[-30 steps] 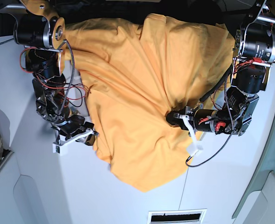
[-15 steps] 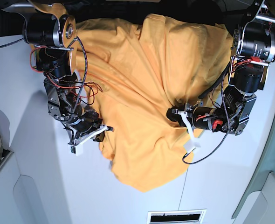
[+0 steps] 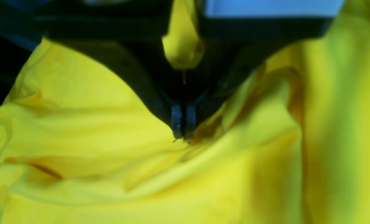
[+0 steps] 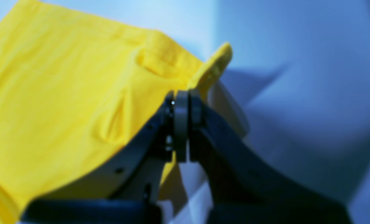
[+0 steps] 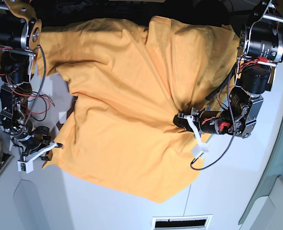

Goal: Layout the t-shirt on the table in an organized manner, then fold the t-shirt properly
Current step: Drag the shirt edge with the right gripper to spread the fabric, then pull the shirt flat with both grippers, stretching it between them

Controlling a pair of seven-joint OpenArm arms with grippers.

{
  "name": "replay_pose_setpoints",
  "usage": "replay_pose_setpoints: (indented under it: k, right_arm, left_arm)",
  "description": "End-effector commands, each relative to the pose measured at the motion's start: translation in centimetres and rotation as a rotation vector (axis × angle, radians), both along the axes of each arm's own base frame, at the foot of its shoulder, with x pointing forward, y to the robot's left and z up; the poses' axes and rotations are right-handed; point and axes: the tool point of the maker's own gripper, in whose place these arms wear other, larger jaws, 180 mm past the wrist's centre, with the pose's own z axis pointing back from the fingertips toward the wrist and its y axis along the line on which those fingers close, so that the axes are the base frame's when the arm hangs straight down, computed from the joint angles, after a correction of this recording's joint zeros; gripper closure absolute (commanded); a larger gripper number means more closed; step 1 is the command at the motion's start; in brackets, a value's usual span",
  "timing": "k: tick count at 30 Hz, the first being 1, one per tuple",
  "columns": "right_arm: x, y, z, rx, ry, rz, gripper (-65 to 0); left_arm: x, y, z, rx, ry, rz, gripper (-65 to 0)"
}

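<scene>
On the white table (image 5: 108, 206), the t-shirt (image 5: 132, 110) lies spread across the frame's middle and top. Your right gripper (image 5: 53, 146) at lower left is clamped on its edge, and your left gripper (image 5: 180, 119) at right pinches a fold, likely so you can stretch the cloth flat between them.

**No readable text**

Showing no legible words, labels, brands or numbers in any view. Bearing no print on the t-shirt (image 5: 132, 96). Offering nothing readable on the arm housings, too small and blurred to tell.
</scene>
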Motion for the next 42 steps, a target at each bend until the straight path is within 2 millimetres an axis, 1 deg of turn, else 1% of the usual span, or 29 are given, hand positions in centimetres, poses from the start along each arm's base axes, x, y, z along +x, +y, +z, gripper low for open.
replay_pose_setpoints:
  k: [1, 2, 4, 5, 6, 7, 9, 10, 12, 14, 16, 17, 18, 19, 20, 22, 24, 27, 29, 33, 36, 38, 40, 42]
  right_arm:
    - [1.2, -1.9, 2.3, -0.012, -0.066, -0.034, 0.0]
    - [0.9, -2.9, 2.2, -0.015, -0.062, -0.063, -7.1]
    - [-0.1, -4.7, 1.5, -0.011, -0.046, -0.135, -24.7]
    - [-0.6, -5.3, 1.0, -0.002, -0.038, -0.156, -31.8]
    - [-1.2, -5.8, 0.6, 0.011, -0.03, -0.175, -36.5]
    - [-1.8, -6.1, 0.1, 0.038, -0.014, -0.196, -38.2]
    - [-3.3, -6.3, -1.3, 0.107, 0.039, -0.226, -38.1]
    - [-3.8, -6.0, -1.6, 0.153, 0.055, -0.221, -38.1]
    - [-4.9, -4.7, -2.0, 0.256, 0.076, -0.184, -38.1]
    - [-5.9, -2.7, -1.5, 0.363, 0.06, -0.114, -38.0]
    - [-7.3, -1.1, -0.9, 0.451, 0.064, -0.079, -37.9]
    - [-8.0, -0.1, -0.6, 0.487, 0.069, -0.06, -36.9]
    - [-8.9, 0.8, -0.2, 0.512, 0.075, -0.036, -33.3]
    - [-9.7, 1.8, 0.2, 0.532, 0.078, -0.009, -27.4]
    - [-10.6, 2.7, 0.7, 0.547, 0.078, 0.018, -19.5]
    - [-12.2, 4.2, 1.8, 0.563, 0.069, 0.061, -0.9]
    - [-13.7, 5.1, 2.6, 0.551, 0.062, 0.09, 0.0]
    - [-16.1, 5.6, 2.8, 0.511, 0.08, 0.111, 0.0]
    - [-18.0, 5.6, 2.3, 0.496, 0.112, 0.115, 0.0]
    - [-21.9, 5.8, 0.2, 0.507, 0.197, 0.099, 0.0]
    - [-24.5, 6.2, -1.3, 0.512, 0.263, 0.093, 0.0]
    - [-25.9, 6.8, -2.1, 0.515, 0.3, 0.104, 0.0]
    - [-26.9, 7.4, -2.9, 0.493, 0.325, 0.121, 0.0]
    - [-27.6, 7.8, -4.0, 0.423, 0.344, 0.134, 0.0]
  left_arm:
    - [0.5, 0.9, 0.3, 0.047, -0.003, -0.001, 0.0]
    - [0.5, 1.0, 0.2, 0.047, -0.001, -0.001, 0.0]
    - [0.4, 0.9, 0.2, 0.046, 0.0, 0.0, 0.0]
    - [0.3, 0.9, 0.1, 0.045, 0.0, 0.0, 0.0]
    - [0.4, 0.9, 0.1, 0.044, -0.003, 0.002, 0.0]
    - [0.4, 0.8, 0.1, 0.042, -0.006, 0.002, 0.0]
    - [0.5, 0.6, 0.2, 0.038, -0.008, 0.001, 0.0]
    - [0.5, 0.6, 0.2, 0.037, -0.01, 0.002, 0.0]
    - [0.7, 0.4, 0.3, 0.031, -0.017, 0.004, 0.0]
    - [0.7, 0.2, 0.3, 0.028, -0.02, 0.004, 0.0]
    - [0.7, 0.3, 0.3, 0.03, -0.02, 0.003, 0.0]
    - [0.7, 0.4, 0.2, 0.035, -0.019, 0.002, 0.0]
    - [0.7, 0.4, 0.2, 0.038, -0.02, 0.0, 0.0]
    - [0.7, 0.4, 0.2, 0.037, -0.022, 0.001, 0.0]
    - [0.8, 0.3, 0.3, 0.034, -0.026, 0.003, 0.0]
    - [1.1, 0.2, 0.5, 0.023, -0.035, 0.01, 0.0]
    - [1.5, -0.5, 1.3, -0.027, -0.046, 0.01, 0.0]
    - [1.7, -3.2, 4.4, -0.169, -0.074, -0.053, 0.0]
    - [1.9, -4.6, 6.6, -0.227, -0.091, -0.085, 0.0]
    - [2.3, -5.8, 9.3, -0.253, -0.14, -0.146, 0.0]
    - [2.8, -6.2, 10.0, -0.272, -0.172, -0.138, 0.0]
    - [3.5, -6.3, 9.8, -0.248, -0.212, -0.127, 0.0]
    - [4.2, -6.1, 9.5, -0.196, -0.262, -0.125, 0.0]
    - [4.7, -6.2, 9.1, -0.147, -0.294, -0.132, 0.0]
